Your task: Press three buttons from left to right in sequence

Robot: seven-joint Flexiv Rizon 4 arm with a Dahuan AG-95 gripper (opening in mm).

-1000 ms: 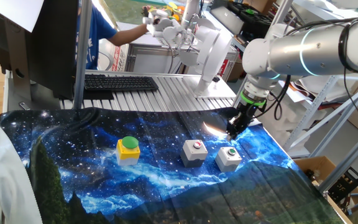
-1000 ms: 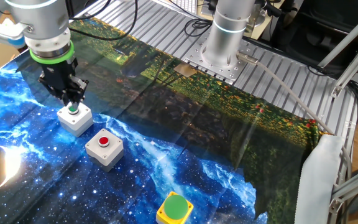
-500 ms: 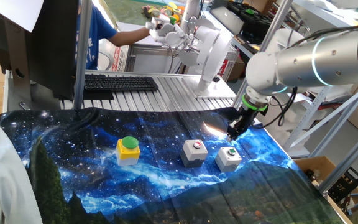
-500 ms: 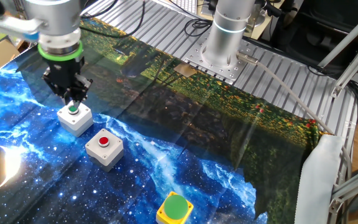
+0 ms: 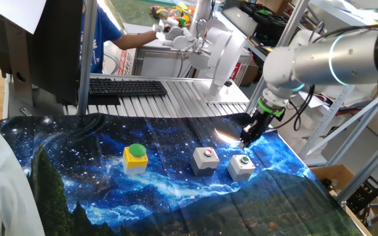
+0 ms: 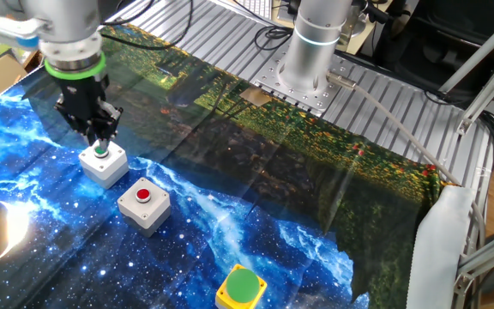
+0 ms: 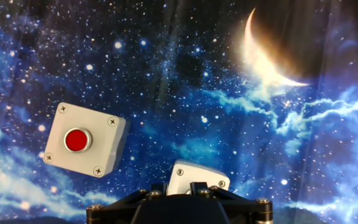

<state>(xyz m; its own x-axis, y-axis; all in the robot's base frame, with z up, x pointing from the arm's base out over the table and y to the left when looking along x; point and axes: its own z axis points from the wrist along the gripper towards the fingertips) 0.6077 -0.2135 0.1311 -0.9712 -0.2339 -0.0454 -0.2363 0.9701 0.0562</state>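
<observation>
Three buttons sit in a row on the starry cloth. The yellow box with the green dome (image 5: pixel 135 157) (image 6: pixel 241 289) is at one end. The grey box with the red button (image 5: pixel 206 160) (image 6: pixel 143 204) (image 7: pixel 84 147) is in the middle. The grey box with the green button (image 5: pixel 241 166) (image 6: pixel 103 163) (image 7: pixel 197 177) is at the other end. My gripper (image 5: pixel 247 139) (image 6: pixel 99 139) (image 7: pixel 179 186) points down right over the green button. Its fingers stand a narrow gap apart and hold nothing. Whether a tip touches the button I cannot tell.
The arm's base (image 6: pixel 309 60) is bolted to the slatted metal table behind the cloth. A keyboard (image 5: pixel 126 86) lies at the back, with a monitor beside it and a person reaching over a white machine. Shelves stand to the right.
The arm's upper links have swung slightly to the right in one fixed view. The gripper has stayed over the grey box with the green button.
</observation>
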